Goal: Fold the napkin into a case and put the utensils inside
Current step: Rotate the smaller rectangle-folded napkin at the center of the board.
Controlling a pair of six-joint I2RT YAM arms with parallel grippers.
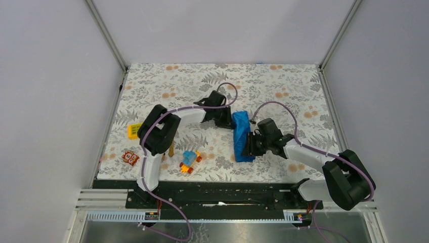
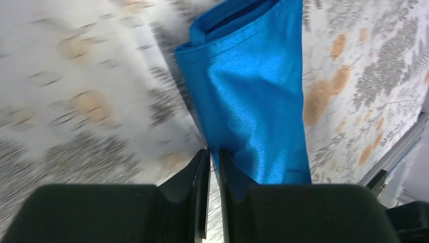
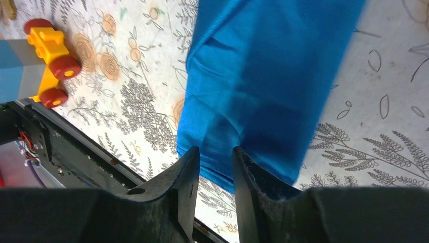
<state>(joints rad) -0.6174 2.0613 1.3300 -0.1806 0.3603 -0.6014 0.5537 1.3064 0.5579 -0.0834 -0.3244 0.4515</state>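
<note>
The napkin (image 1: pixel 242 135) is a bright blue cloth folded into a narrow strip that runs near to far at the table's middle. My left gripper (image 1: pixel 228 120) is at its far left corner. In the left wrist view the fingers (image 2: pixel 214 150) are almost together, with the napkin's (image 2: pixel 253 96) edge pinched at their tips. My right gripper (image 1: pixel 249 145) is at the strip's near end. Its jaws (image 3: pixel 215 149) stand a little apart, astride the napkin's (image 3: pixel 253 76) near edge. One golden-orange utensil (image 1: pixel 171 149) peeks out beside the left arm; the rest is hidden.
A blue-and-orange toy car (image 1: pixel 189 161) stands near the front, left of the napkin, and also shows in the right wrist view (image 3: pixel 50 55). A yellow block (image 1: pixel 134 130) and a red patterned block (image 1: pixel 130 158) lie at the left edge. The black base rail (image 1: pixel 227 195) runs along the front.
</note>
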